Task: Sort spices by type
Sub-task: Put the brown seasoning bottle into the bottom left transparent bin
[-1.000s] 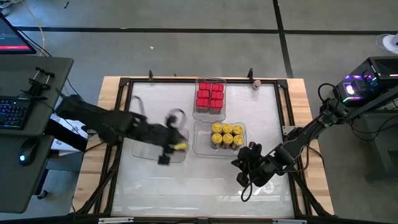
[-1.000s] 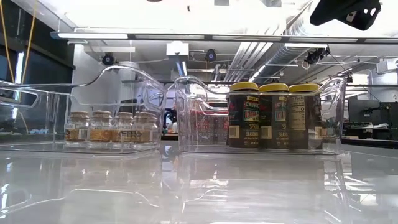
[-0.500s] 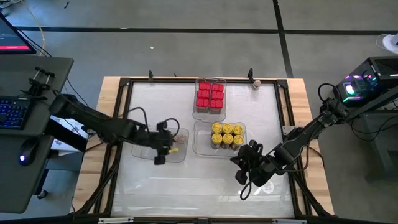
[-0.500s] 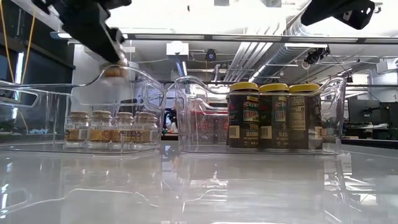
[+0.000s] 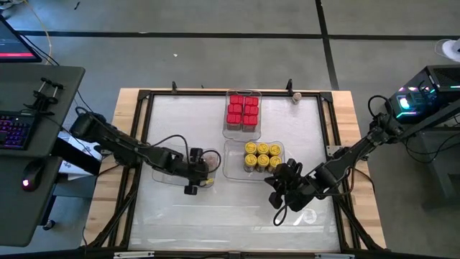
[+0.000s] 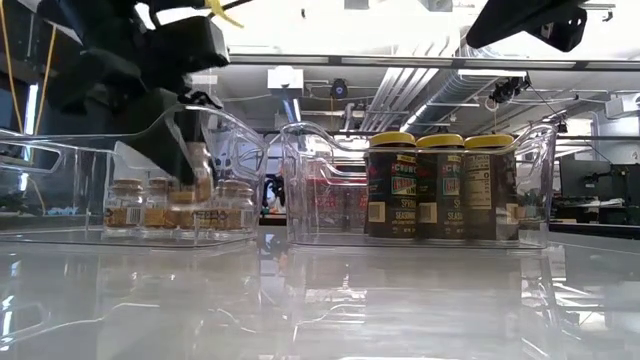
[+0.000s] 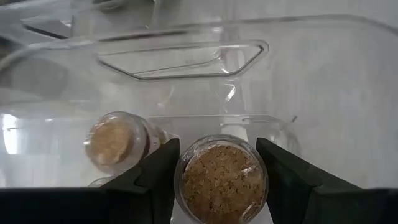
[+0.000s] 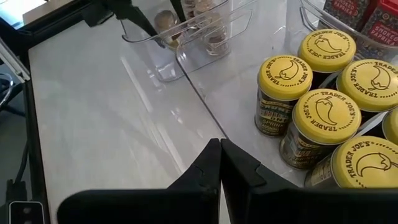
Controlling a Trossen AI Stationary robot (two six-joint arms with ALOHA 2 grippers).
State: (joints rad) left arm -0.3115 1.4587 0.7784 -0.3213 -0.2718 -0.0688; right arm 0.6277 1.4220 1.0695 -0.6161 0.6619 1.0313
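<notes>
Down into the clear tray has come the left gripper (image 7: pixel 221 180) since a second ago, carrying a tan-brown jar (image 7: pixel 221 178).

Its fingers stand apart either side of that jar, close to its walls; whether they grip or have just let go I cannot tell. The jar sits low in the left tray (image 5: pixel 164 175), beside the other tan-brown jars (image 6: pixel 150 203). To do this well, I'd say settle it flat on the tray floor, spread the fingers fully, then lift straight up so no neighbour gets knocked. Off by the yellow-lidded jars (image 8: pixel 317 93), the right gripper (image 8: pixel 219 163) waits with fingers pressed together; the red boxes (image 5: pixel 243 111) fill the far tray.
</notes>
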